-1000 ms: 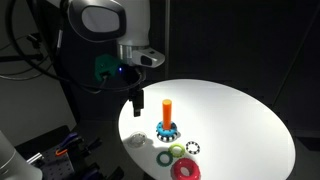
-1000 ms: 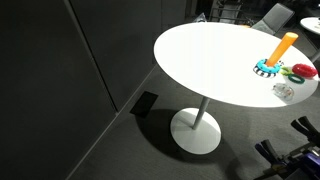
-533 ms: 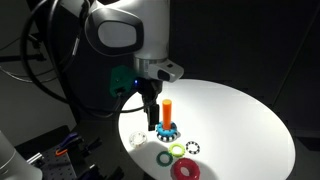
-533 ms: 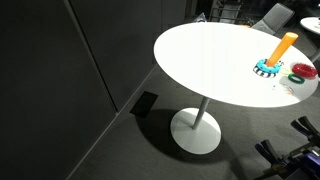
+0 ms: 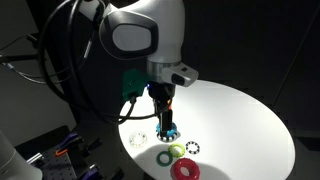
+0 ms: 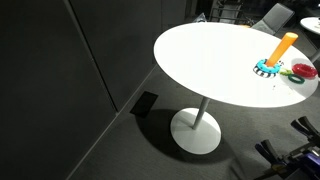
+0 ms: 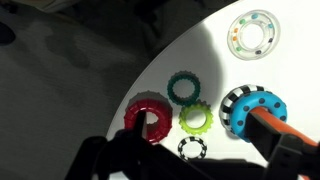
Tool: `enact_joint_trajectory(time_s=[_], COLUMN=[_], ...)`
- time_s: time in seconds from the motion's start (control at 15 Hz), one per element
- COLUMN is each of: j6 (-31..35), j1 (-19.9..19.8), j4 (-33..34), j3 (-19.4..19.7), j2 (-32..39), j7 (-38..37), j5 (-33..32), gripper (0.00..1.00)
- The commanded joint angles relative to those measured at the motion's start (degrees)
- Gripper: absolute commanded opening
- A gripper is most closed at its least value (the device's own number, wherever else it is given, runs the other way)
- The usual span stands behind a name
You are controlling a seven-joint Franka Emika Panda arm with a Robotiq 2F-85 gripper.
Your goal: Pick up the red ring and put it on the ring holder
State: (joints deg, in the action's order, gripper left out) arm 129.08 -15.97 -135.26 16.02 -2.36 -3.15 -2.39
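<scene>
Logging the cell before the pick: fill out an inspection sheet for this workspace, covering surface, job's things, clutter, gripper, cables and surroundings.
Surface: round white table, brightly lit, on a pedestal foot.
Job's things: red ring lies flat on the table, not gripped; ring holder stands upright, with a blue ring and a black-and-white ring on its peg.
Clutter: dark green ring, lime ring, small black-and-white ring and clear ring, all flat on the table near the holder.
Gripper: gripper hangs over the table by the rings; jaws open.
Cables: dark cables beside the arm and across the front of the gripper, off the table.
Surroundings: dark room; dark flat item on the floor.
</scene>
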Motion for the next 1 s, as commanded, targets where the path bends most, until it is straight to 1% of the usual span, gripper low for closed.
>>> enact_joint_trajectory(time_s=[0.0,0.53,0.93], j6=[-0.1,-0.1,4.2], j1=[0.0,0.0,-0.2], j4=[0.3,0.4,1.7], j3=[0.0,0.0,0.1], j2=[0.0,0.0,5.3], j7=[0.0,0.0,-5.2], j5=[0.0,0.0,-1.0], gripper=[1.00,1.00,1.00])
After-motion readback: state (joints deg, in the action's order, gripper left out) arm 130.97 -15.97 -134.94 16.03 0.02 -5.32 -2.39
